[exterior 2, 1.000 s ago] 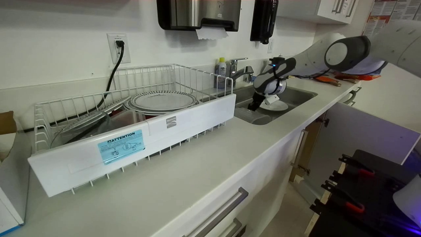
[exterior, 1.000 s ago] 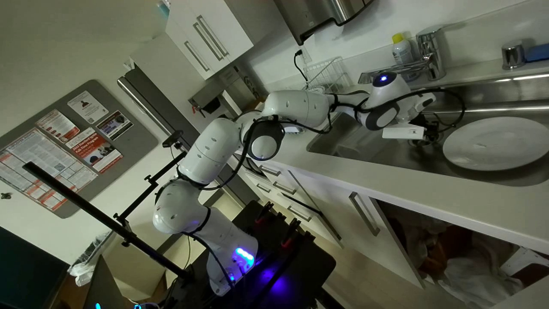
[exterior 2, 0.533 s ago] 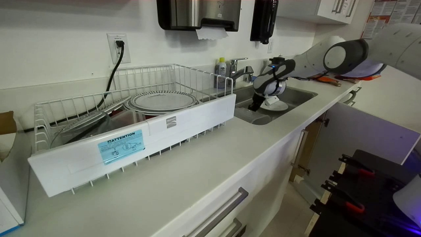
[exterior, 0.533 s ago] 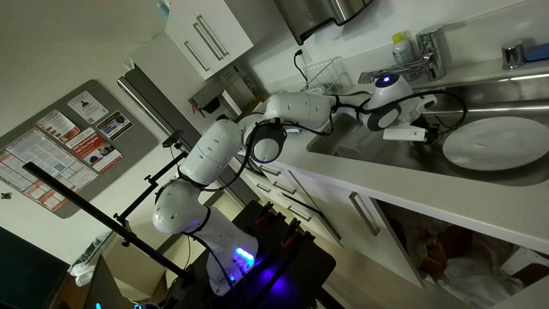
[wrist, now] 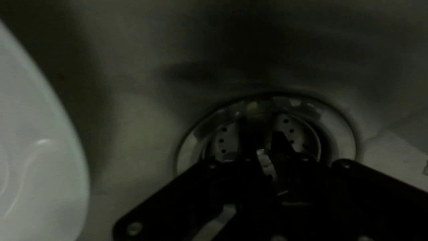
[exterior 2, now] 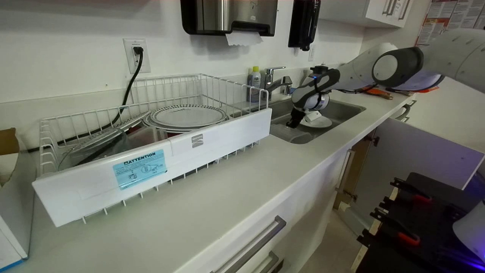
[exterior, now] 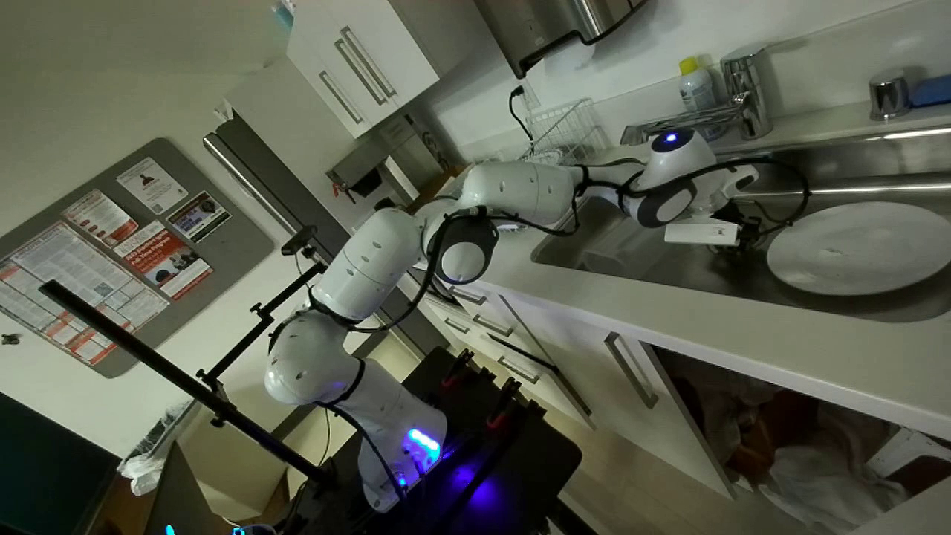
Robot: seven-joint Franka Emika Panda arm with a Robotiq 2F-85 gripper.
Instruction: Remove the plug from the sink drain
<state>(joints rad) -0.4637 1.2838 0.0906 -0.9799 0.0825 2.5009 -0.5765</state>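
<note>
Partly behind dark fingers (wrist: 282,146), the shadowy drain (wrist: 341,138).

A white dish rack (exterior 2: 180,155) sits on the worktop (exterior 2: 170,227), plates (exterior 2: 185,115) inside. Near 1 end is a box (exterior 2: 15,204); past the other stands a yellow-topped bottle (exterior 2: 255,80).

plate (wrist: 36,150) in sink (wrist: 133,140), left of drain (wrist: 341,137) in wrist view

- The sink drain (wrist: 343,140) was round, with a shiny metal rim, its lower part hidden in the wrist view.
- The plug (wrist: 299,132), pale with small dark holes, lay inside that rim, partly covered, its tilt unclear.
</note>
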